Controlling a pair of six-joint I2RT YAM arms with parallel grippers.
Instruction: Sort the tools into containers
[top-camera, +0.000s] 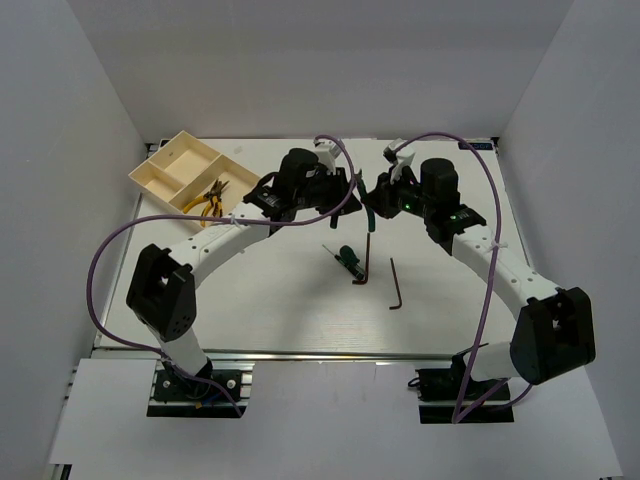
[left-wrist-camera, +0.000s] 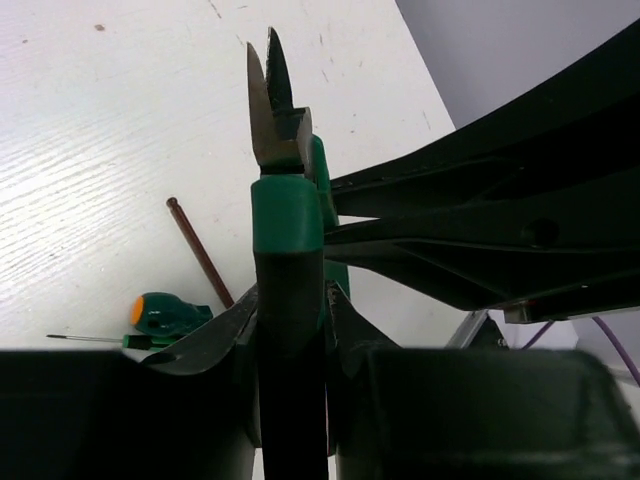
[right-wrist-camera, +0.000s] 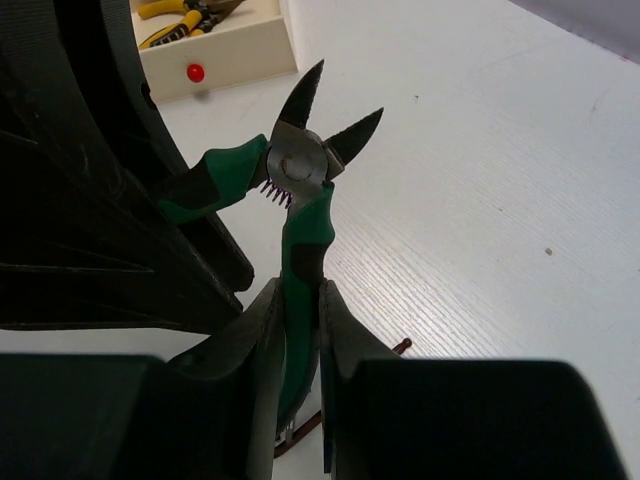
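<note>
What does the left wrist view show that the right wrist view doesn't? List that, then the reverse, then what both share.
Only left wrist: the green-handled screwdriver lying on the table. Only right wrist: a corner of the tray holding yellow pliers, with a red knob. Both: the green pliers, one handle in the left fingers, one in the right fingers.
</note>
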